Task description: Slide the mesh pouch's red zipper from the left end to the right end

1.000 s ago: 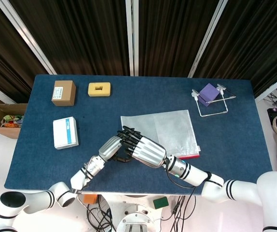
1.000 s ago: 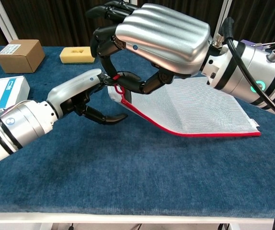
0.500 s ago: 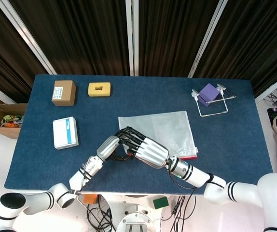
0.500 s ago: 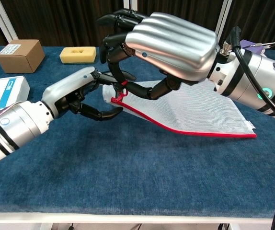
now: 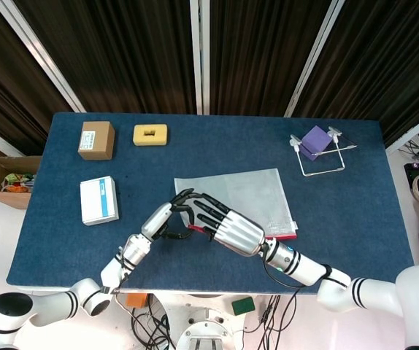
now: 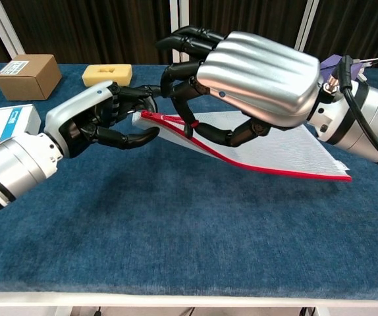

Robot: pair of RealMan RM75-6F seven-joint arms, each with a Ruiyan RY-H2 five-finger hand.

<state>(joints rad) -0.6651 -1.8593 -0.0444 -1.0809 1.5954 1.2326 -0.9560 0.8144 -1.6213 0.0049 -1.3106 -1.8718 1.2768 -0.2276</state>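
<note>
Both hands meet at the mesh pouch (image 6: 268,148), lifted off the tabletop (image 6: 176,224): left hand (image 6: 100,122) clamps its left corner, right hand (image 6: 242,82) pinches the red zipper (image 6: 188,125) nearby. Slipping fingers would stall the slide.

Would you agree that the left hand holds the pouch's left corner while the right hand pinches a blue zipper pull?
Not quite: the zipper pull is red, as the chest view shows. The left hand does hold the mesh pouch by its left corner, and the right hand pinches the pull.
</note>
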